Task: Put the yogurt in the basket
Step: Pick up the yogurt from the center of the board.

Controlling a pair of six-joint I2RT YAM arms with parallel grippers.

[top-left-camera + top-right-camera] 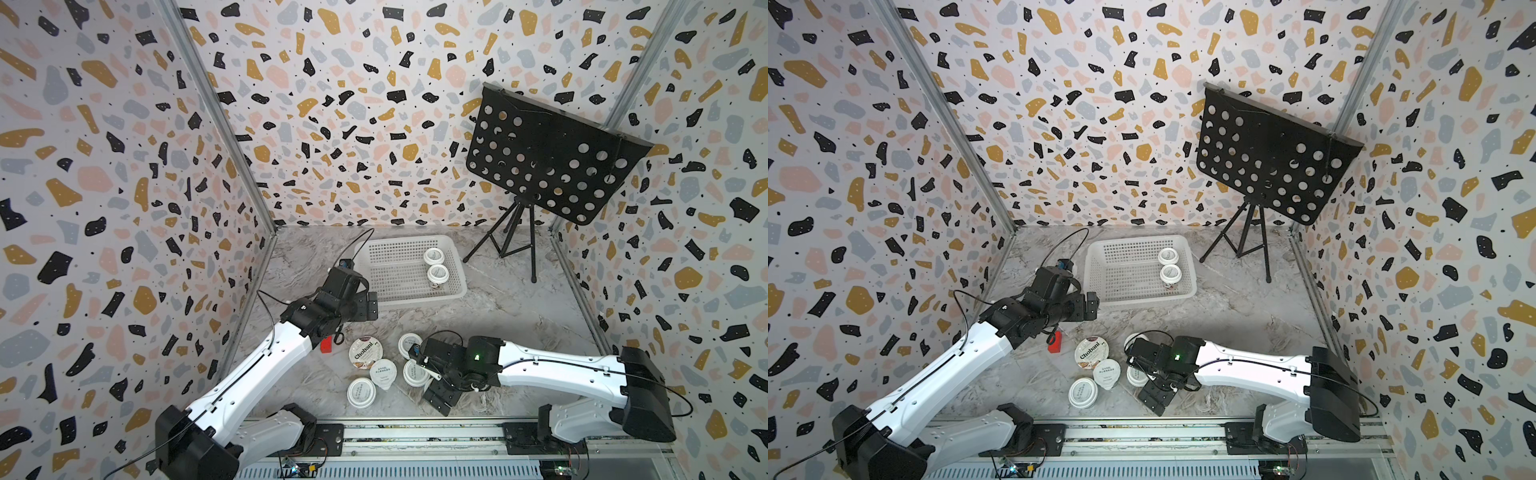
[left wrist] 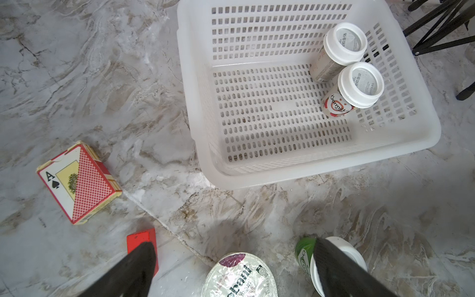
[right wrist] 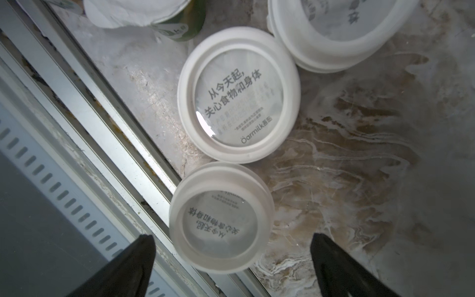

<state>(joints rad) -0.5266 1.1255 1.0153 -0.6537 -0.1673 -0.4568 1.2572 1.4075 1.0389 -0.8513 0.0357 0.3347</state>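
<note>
I've got the basket (image 2: pixel 321 164) holding two cups (image 2: pixel 361 84), well beyond the left jaws, apart and empty. Also the right jaws: apart, empty; next yogurt cup (image 3: pixel 221 218) sits just ahead between them. Pick step: descend, straddle, close.

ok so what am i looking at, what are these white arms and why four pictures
Two robot arms, each ending in a two-fingered gripper. Two pictures look down on the whole table; the other two come from cameras on the wrists, past the black fingers. On the table: a white basket with two yogurt cups inside, more cups outside including a Chobani cup, a red block, a card pack, a music stand. The left gripper and right gripper are open, holding nothing; a cup sits between the right one's fingers.
</note>
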